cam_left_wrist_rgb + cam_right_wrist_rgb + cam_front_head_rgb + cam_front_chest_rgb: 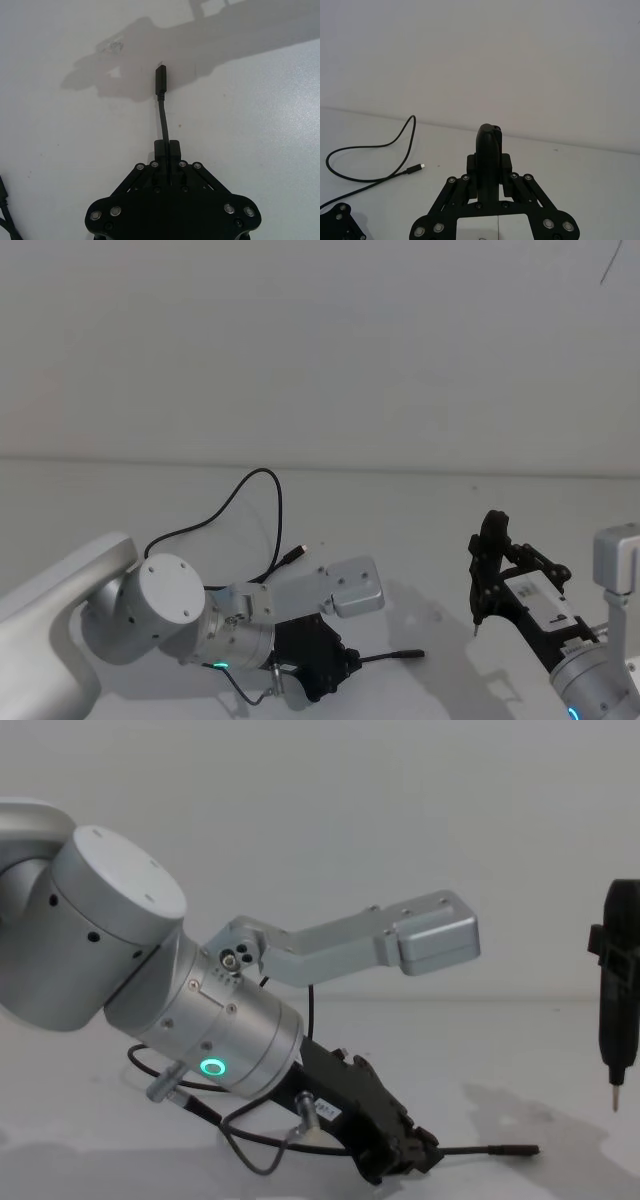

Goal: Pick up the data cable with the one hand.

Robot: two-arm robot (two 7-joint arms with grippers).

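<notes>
The left gripper point(167, 148) is seen low in the centre-left of the head view, at the end of a big silver wrist point(215, 1030) on which a green ring light point(211, 1068) is lit. Its two black jaws are closed tight on the data cable point(163, 117), which is pinched a short way behind the longer slim plug point(161, 80). That plug is seen sticking out past the fingertips, towards the lower centre of the head view and the lower right of the chest view. In the chest view it is seen just above the white table point(400, 520) (whether it touches cannot be told). The other end of the cord is spread on the table behind the gripper, where a loop is formed in the middle of the head view, and the small plug point(297, 554) is found just right of that loop. The right gripper point(489, 137) is held at the lower right of the head view, well apart from the cable, with its jaws drawn together on a black screwdriver, its thin metal tip point(617, 1098) pointed down
</notes>
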